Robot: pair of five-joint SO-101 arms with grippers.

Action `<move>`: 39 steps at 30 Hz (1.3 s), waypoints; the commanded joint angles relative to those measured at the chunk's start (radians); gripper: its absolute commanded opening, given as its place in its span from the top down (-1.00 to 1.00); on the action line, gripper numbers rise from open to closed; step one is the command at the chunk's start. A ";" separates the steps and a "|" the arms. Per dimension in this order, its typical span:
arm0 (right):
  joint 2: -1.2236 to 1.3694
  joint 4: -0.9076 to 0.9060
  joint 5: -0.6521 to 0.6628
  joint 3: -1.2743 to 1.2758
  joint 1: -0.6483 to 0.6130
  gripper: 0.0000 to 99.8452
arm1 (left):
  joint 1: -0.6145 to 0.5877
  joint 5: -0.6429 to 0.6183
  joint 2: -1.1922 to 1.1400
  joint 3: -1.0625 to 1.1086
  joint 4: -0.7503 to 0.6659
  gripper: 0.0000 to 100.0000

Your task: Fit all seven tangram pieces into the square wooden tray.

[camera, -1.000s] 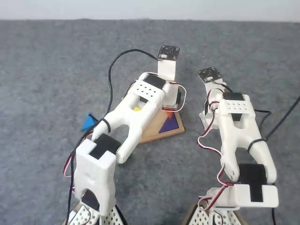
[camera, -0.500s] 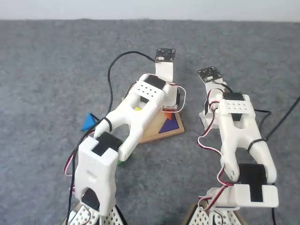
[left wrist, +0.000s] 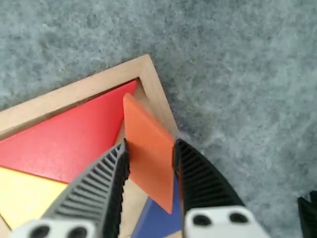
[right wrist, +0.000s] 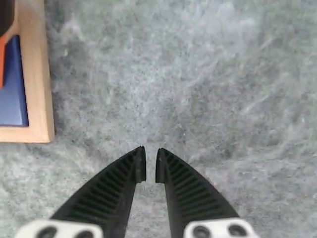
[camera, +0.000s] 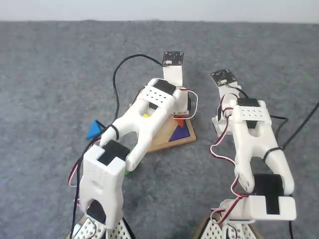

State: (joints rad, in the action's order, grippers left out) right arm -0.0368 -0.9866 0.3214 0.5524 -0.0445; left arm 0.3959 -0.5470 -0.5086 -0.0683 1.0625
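Observation:
The square wooden tray (camera: 158, 145) lies under my left arm; its corner (left wrist: 148, 67) is close below the wrist. In it lie a red piece (left wrist: 74, 139), a yellow piece (left wrist: 25, 196) and a blue-purple piece (camera: 178, 132). My left gripper (left wrist: 148, 148) is shut on an orange piece (left wrist: 148, 153), held tilted over the tray's corner beside the red piece. A blue triangle (camera: 93, 130) lies on the carpet left of the tray. A green piece (camera: 129, 172) peeks out under the left arm. My right gripper (right wrist: 150, 163) is shut on nothing, above bare carpet right of the tray (right wrist: 34, 74).
Grey carpet (camera: 55, 74) covers the whole table. Black cables (camera: 119, 69) loop from the left arm over the carpet behind the tray. Both arm bases stand at the near edge. Open carpet lies far left and far right.
My left wrist has sunk slightly over the tray with the orange piece in it. The right arm has not moved.

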 commanded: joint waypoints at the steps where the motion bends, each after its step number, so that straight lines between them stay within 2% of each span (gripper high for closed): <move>1: -0.005 0.038 -0.037 -0.005 0.010 0.88 | 0.000 -0.008 0.015 -0.041 0.017 0.96; 13: -0.004 0.050 -0.040 -0.005 0.012 0.88 | 0.003 -0.008 0.015 -0.044 0.048 0.95; 22: -0.004 0.050 -0.037 -0.005 0.012 0.88 | 0.077 -0.011 0.006 -0.039 0.035 0.89; 33: -0.004 0.042 -0.038 -0.005 0.010 0.88 | 0.071 -0.011 0.005 -0.039 0.031 0.89; 39: -0.004 0.047 -0.038 0.005 0.002 0.88 | 0.061 -0.012 0.005 -0.036 0.035 0.75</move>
State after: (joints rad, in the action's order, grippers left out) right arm -0.0368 -0.9513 0.2908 0.5539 -0.0445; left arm 0.4634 -0.5470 -0.5086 -0.0698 1.0994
